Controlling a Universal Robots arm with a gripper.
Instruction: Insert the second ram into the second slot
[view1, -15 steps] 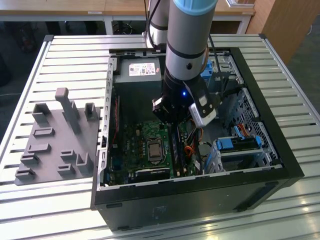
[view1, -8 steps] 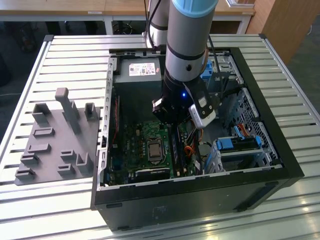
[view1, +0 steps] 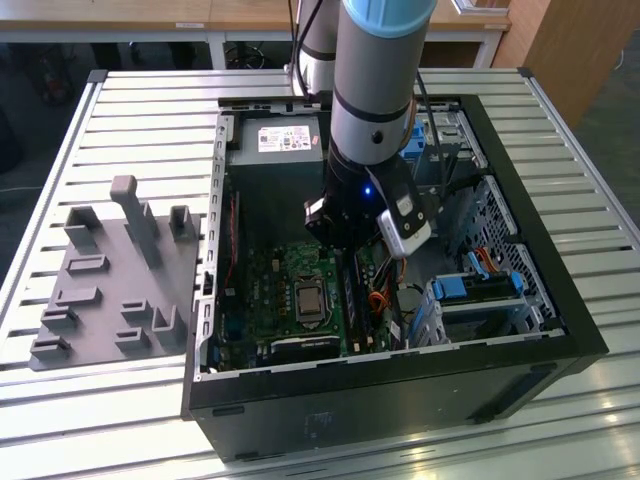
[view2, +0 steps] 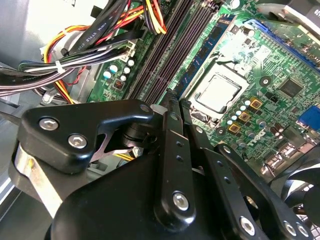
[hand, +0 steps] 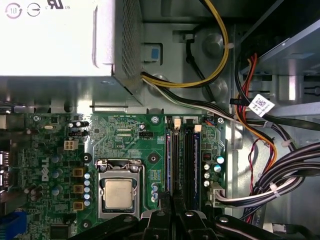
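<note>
Second wrist view: fingers (view2: 168, 135) are held pressed together just above the slots (view2: 161, 65); pressure should be kept square, untilted.

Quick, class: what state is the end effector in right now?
End effector: closed over the memory slots; whether it grips anything cannot be told.

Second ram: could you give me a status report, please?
Tool low over memory slots. Blue ram stick seated beside processor; whether it's the second, unclear. Cables off to side.
</note>
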